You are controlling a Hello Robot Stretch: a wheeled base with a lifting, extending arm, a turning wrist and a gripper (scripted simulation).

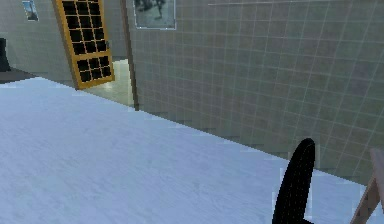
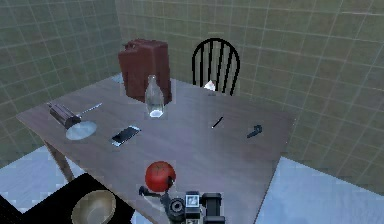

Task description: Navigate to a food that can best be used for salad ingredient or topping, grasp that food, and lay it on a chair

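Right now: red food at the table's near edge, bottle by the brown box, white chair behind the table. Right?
Not quite. The chair is black, not white, as the arm side view shows. The rest holds: red food at the table's near edge, bottle by the brown box.

The round food [image 2: 158, 177] right by the fingers of the dark gripper [image 2: 160, 196] is glossy red. The two squares [image 2: 178, 208] next to the fingers are white with black marks. The table [image 2: 200, 140] is dull purplish brown. Beyond the fingers, the box [image 2: 145, 68] is reddish brown, the bottle [image 2: 154, 97] clear and the chair [image 2: 216, 65] black. The bowl [image 2: 95, 209] near the fingers is tan. The walls [image 2: 300, 50] are grey-green with a pale grid of tiles. In the forward view, the floor [image 1: 100, 150] is pale bluish white and the door [image 1: 85, 40] has an orange frame around black panes.
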